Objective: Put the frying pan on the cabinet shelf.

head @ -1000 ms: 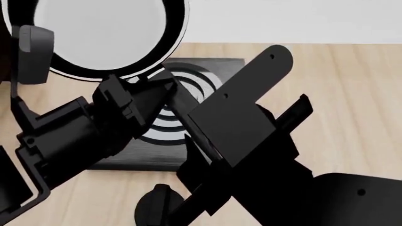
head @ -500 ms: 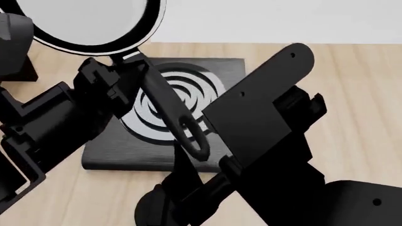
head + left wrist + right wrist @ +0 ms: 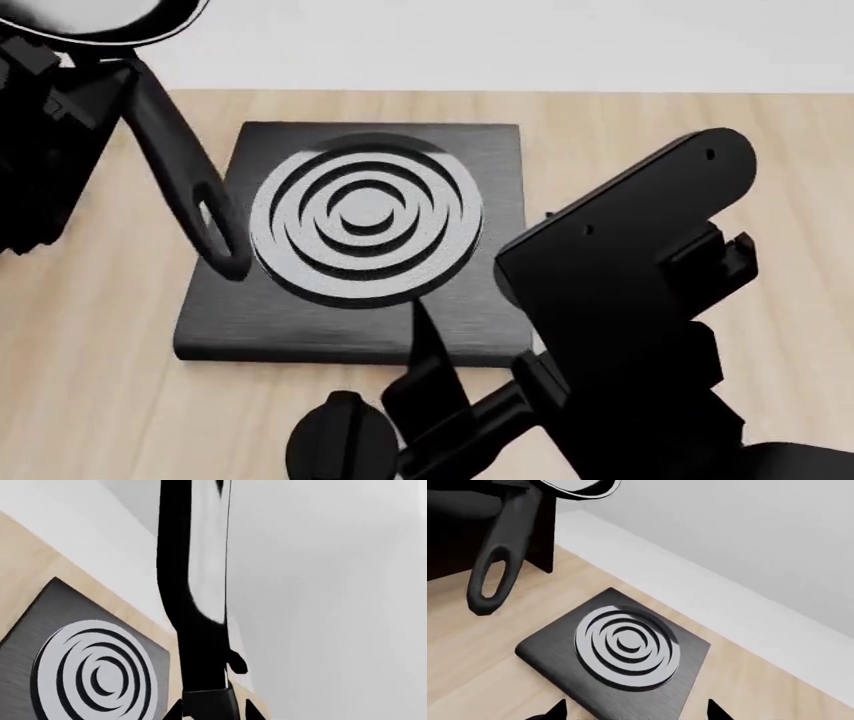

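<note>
The frying pan [image 3: 114,28] is lifted off the table at the far left; only part of its rim shows there. Its black handle [image 3: 180,170] hangs down with the hole at its end. My left gripper [image 3: 80,85] is shut on the handle near the pan's body. In the left wrist view the handle [image 3: 200,645] runs straight out from between the jaws of the left gripper [image 3: 212,715]. The pan [image 3: 584,487] also shows in the right wrist view, in front of the dark cabinet [image 3: 454,545]. My right gripper [image 3: 634,712] is open and empty, above the hob plate's near edge.
A square black hob plate [image 3: 360,335] with concentric rings lies on the wooden table [image 3: 747,130]; it also shows in the right wrist view [image 3: 554,660]. My right arm [image 3: 627,290] fills the lower right. A pale wall [image 3: 747,540] runs behind the table.
My left gripper has carried the pan up and to the left, off the hob plate, whose rings now show whole. The right arm has drawn back to the right.
</note>
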Controlling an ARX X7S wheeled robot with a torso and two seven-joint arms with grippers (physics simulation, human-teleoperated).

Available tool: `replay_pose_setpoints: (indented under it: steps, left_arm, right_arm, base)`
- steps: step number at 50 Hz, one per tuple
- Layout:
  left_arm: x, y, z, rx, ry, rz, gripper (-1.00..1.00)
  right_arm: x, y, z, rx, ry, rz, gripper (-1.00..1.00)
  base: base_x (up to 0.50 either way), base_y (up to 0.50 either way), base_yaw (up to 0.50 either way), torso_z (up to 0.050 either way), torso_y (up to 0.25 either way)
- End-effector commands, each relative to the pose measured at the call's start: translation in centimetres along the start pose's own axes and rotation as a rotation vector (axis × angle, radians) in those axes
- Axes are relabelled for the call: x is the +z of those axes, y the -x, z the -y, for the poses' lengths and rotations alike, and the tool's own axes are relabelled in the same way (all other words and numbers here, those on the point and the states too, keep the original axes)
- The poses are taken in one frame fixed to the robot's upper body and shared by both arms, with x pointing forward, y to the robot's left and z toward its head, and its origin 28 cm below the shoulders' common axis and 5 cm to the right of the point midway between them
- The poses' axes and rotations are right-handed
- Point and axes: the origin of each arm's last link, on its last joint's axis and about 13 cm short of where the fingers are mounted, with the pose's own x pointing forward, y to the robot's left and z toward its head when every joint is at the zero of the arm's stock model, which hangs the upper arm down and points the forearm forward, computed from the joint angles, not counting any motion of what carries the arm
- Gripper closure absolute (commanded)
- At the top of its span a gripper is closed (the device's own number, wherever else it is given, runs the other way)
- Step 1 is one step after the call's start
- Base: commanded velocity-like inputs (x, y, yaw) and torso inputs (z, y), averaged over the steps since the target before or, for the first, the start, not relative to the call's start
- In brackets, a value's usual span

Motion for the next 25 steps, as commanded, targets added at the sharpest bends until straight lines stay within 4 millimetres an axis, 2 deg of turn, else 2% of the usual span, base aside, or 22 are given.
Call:
replay_pose_setpoints:
  steps: [1, 7, 16, 25]
  left_arm:
    - [4.4, 1.5, -0.7, -0.033, 0.146, 0.117, 1.0]
    - [6.5, 1.6, -1.8, 0.011, 0.203, 0.169, 1.0]
    - [7.8, 1.7, -3.0, 0.037, 0.247, 0.248, 1.0]
    - [8.9, 1.8, -4.0, 0.062, 0.363, 0.383, 1.0]
  right_arm:
    - [-0.2, 0.0, 0.1, -0.027, -0.038, 0.01, -1.0]
    - [-0.4, 0.0, -0.1, -0.024, -0.041, 0.005, -1.0]
    - [-0.5, -0.2, -0.3, -0.019, -0.043, 0.004, -1.0]
    - [-0.9, -0.3, -0.3, -0.017, -0.051, -0.004, -1.0]
  base:
    - [0.0, 0.0, 0.0, 0.0, 0.0]
    - [0.0, 0.0, 0.0, 0.0, 0.002]
    - [0.0, 0.0, 0.0, 0.0, 0.002]
    - [0.0, 0.0, 0.0, 0.001, 0.002]
